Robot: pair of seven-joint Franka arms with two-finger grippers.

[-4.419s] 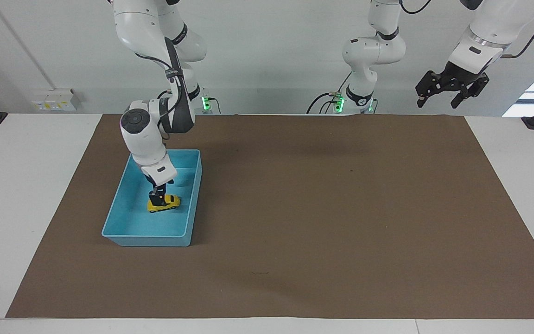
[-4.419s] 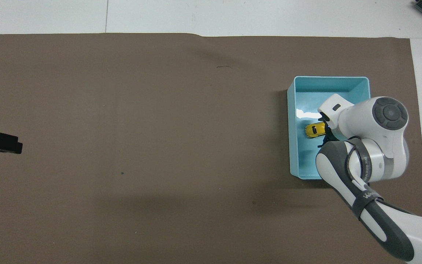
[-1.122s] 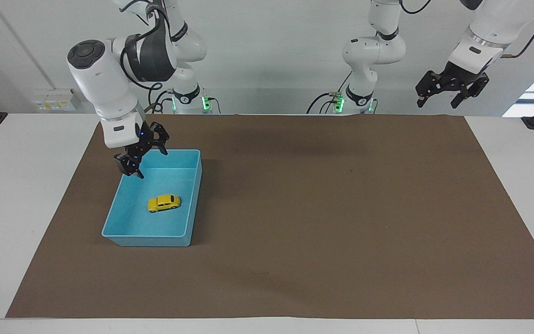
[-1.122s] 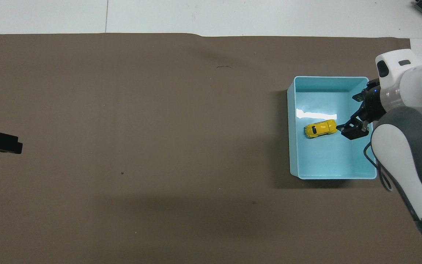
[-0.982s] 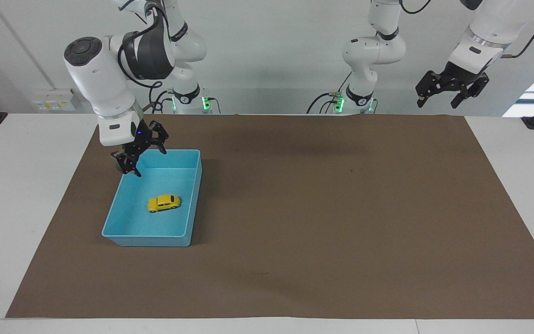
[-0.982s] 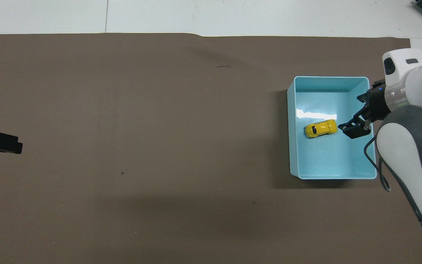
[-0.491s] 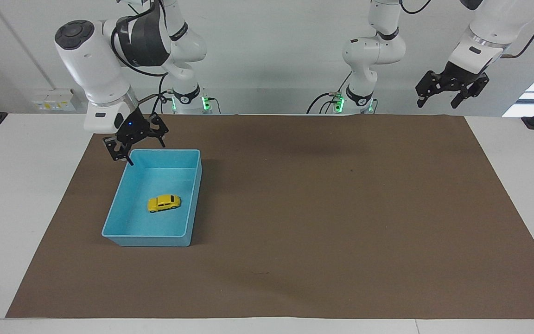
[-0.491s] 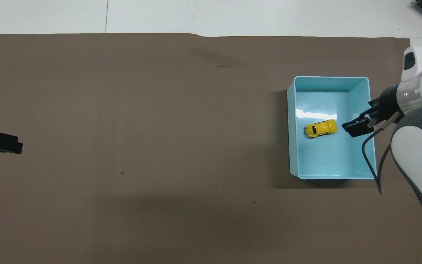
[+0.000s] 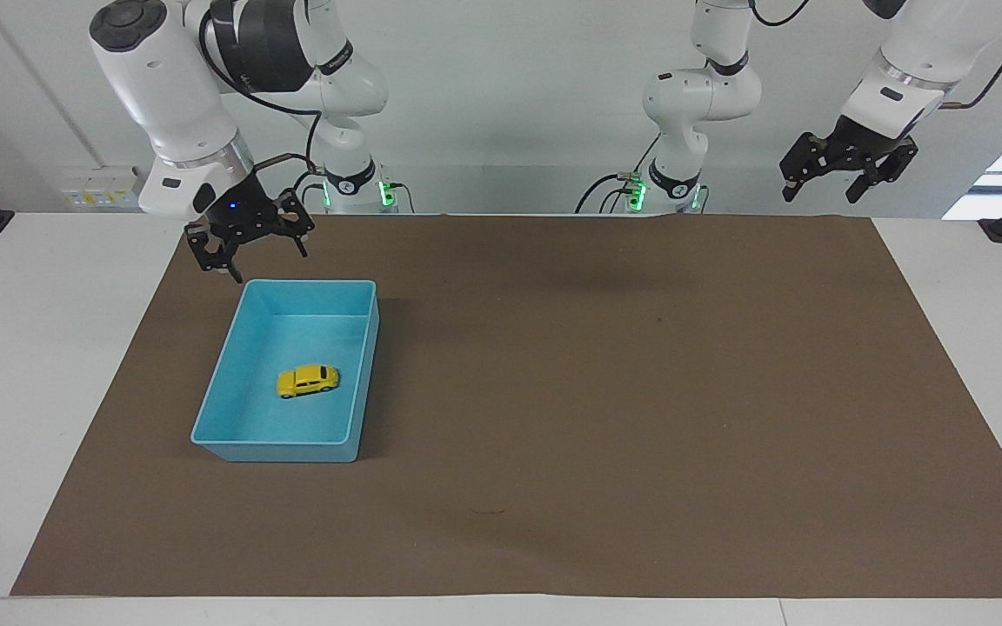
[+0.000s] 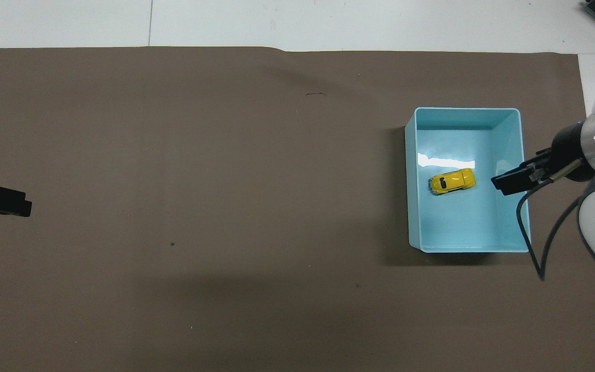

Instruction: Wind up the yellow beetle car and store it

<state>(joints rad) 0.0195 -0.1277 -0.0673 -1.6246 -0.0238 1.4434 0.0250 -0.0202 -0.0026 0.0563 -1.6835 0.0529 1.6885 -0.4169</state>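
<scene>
The yellow beetle car (image 9: 308, 381) sits in the blue tray (image 9: 231, 438) at middle left, so storing looks done; the right gripper (image 9: 248, 240), upper left, and the waiting left gripper (image 9: 847, 167), upper right, have fingers apart and need only rest.

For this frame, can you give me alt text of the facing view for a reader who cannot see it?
A yellow beetle car sits on its wheels inside a light-blue tray on a brown mat. The right end effector, open and empty, hangs above the mat beside the tray's robot-side corner. The left end effector, open, waits raised at the left arm's end.

Both arms raised, right claw (image 9: 250, 248) and left claw (image 9: 847, 169) open.
</scene>
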